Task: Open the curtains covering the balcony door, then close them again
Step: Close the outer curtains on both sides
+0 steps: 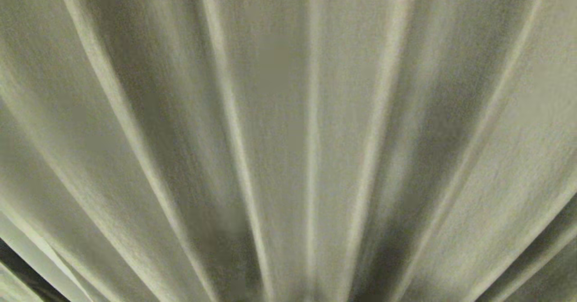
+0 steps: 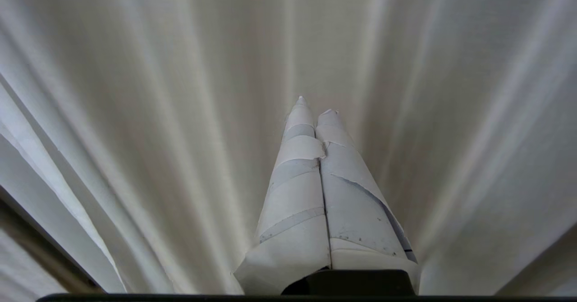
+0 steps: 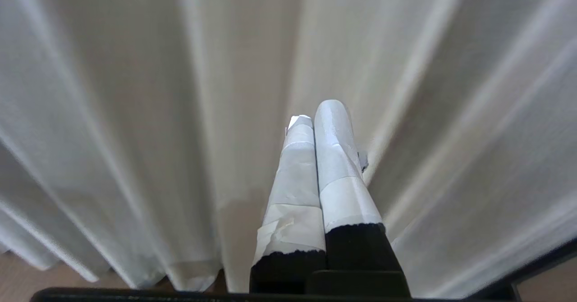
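Curtains: the whole head view is filled by the cream pleated fabric, hanging drawn across; the balcony door behind is seen in no view.
Left gripper: the taped fingers are pressed together, nothing is pinched, and the tips point at the cloth without clear contact.
Right gripper: the fingers are also pressed together and empty, close before a pleat.
Handling: the fabric is judged soft, light and yielding; it will fold and slide rather than resist, so a pinch on flat cloth may slip.
Place to hold: a raised pleat ridge or the free edge of a panel is judged best, taken between the fingers.
Difference of views: the hem and a strip of floor are shown only by the right wrist view; neither gripper is shown by the head view.
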You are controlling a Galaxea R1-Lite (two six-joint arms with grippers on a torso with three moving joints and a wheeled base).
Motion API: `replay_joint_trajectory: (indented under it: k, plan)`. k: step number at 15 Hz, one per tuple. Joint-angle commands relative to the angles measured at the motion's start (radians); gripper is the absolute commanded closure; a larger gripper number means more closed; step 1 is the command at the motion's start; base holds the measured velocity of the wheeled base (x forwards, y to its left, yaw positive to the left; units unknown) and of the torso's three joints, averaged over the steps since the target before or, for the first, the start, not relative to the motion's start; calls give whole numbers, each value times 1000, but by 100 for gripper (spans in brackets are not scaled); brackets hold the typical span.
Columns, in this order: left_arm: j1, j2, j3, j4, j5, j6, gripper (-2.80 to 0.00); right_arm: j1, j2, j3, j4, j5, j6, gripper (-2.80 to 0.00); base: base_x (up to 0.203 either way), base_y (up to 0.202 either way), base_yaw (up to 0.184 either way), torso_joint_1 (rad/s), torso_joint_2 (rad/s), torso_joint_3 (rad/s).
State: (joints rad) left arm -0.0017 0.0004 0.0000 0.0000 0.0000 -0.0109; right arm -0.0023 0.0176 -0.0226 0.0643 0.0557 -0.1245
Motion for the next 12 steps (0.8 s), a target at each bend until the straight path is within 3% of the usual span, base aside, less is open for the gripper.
replay_joint_trajectory:
  k: [1,12]
  plan:
    - [0,0,0,0,0,-1,0,1,-16,0,0,-1,4,0,0,0,0,0,0,0]
    - [0,0,0,0,2,-1,0,1,-16,0,-1,-1,20,0,0,0,0,0,0,0]
